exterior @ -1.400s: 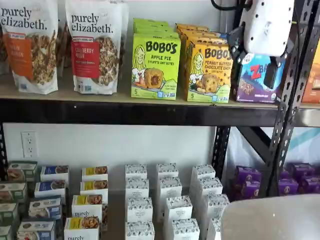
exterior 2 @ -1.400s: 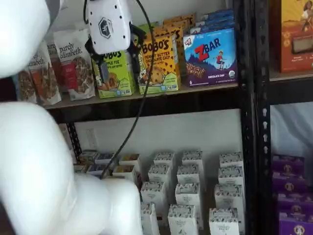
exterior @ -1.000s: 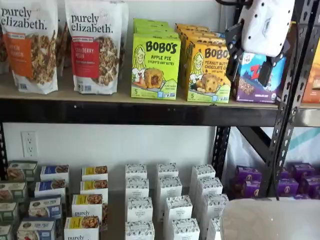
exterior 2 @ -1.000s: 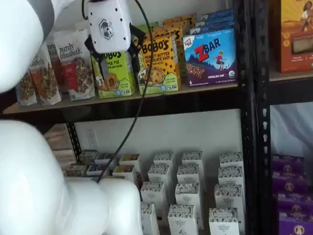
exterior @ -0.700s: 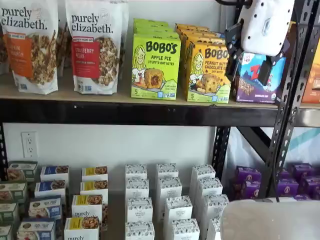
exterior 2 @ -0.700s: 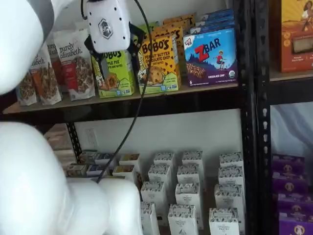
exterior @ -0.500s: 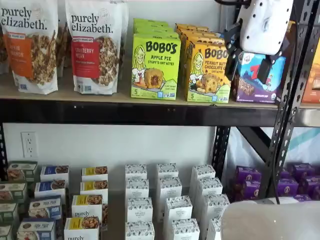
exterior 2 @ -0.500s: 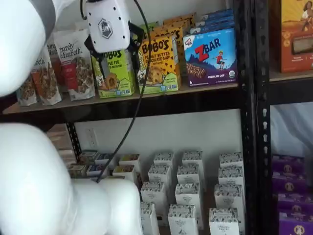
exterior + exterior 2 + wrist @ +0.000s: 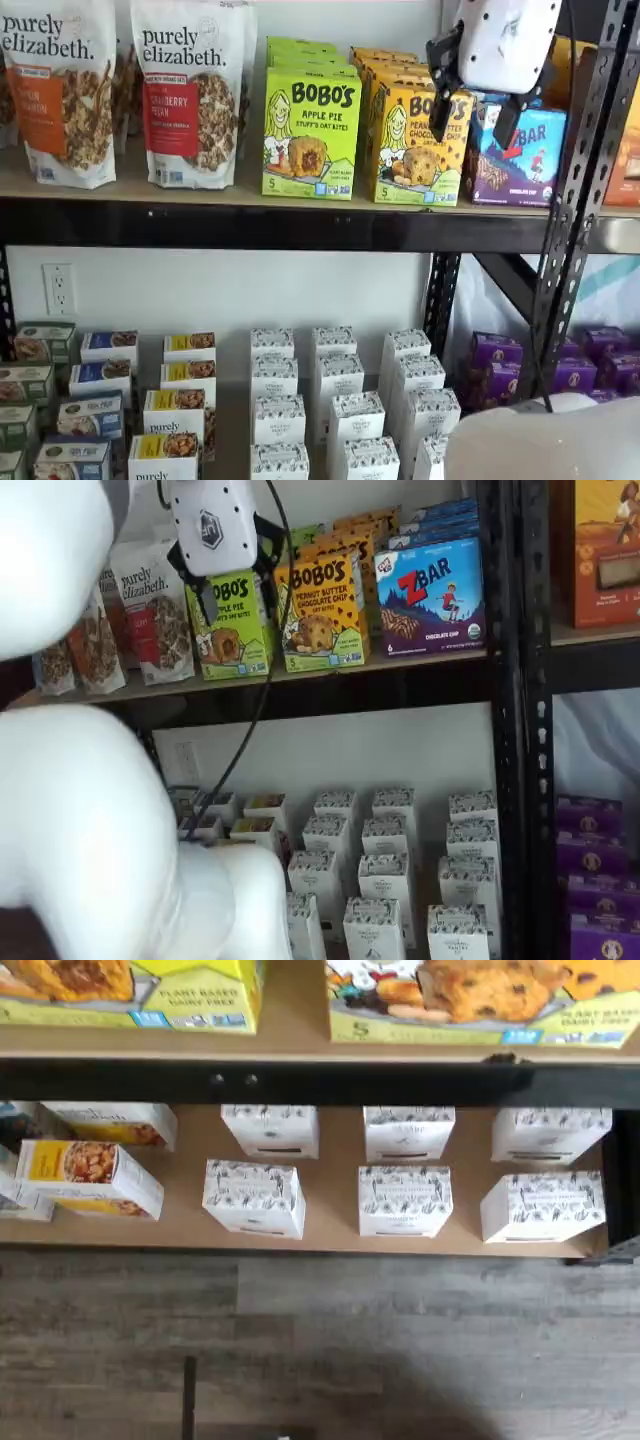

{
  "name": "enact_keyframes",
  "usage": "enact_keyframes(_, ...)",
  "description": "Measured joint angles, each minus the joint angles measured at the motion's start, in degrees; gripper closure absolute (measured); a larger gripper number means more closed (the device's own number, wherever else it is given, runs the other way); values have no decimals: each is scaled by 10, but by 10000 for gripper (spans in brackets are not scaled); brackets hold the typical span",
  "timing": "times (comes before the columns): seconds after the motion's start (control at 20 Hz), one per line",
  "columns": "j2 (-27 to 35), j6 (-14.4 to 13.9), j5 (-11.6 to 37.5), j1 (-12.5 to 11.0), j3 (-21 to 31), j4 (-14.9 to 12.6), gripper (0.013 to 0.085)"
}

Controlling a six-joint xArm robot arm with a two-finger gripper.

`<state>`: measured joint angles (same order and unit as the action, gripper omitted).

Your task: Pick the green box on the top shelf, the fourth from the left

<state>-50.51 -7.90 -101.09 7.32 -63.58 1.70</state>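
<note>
My gripper [image 9: 472, 118]: glossy white body, two matte black fingers. Lime-green cardboard box [image 9: 311, 133], at 9 o'clock from my fingers: black lettering, cartoon blonde girl, golden oat bite pictured. Yellow-orange cardboard box [image 9: 414, 145] beside it: black lettering, same blonde girl. Blue cardboard box [image 9: 520, 158]: red logo, purple band. Tan board shelf [image 9: 200, 192] with black metal front beam. Small white cardboard boxes [image 9: 341, 405] at 6 o'clock: fine black floral pattern. Purple cartons [image 9: 495, 365] at 5 o'clock.

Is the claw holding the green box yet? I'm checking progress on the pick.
No: the claw hangs open in front of the shelf with nothing between its fingers, and the green box stands untouched on the top shelf.
</note>
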Motion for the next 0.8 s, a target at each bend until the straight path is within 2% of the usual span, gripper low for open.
enact_keyframes(0.1,15,-22,9,25,-11,-8,130)
enact_keyframes(0.5,78,-86,29,93,-62,-26,130)
enact_keyframes(0.8,105,-102,29,111,-90,-37,130)
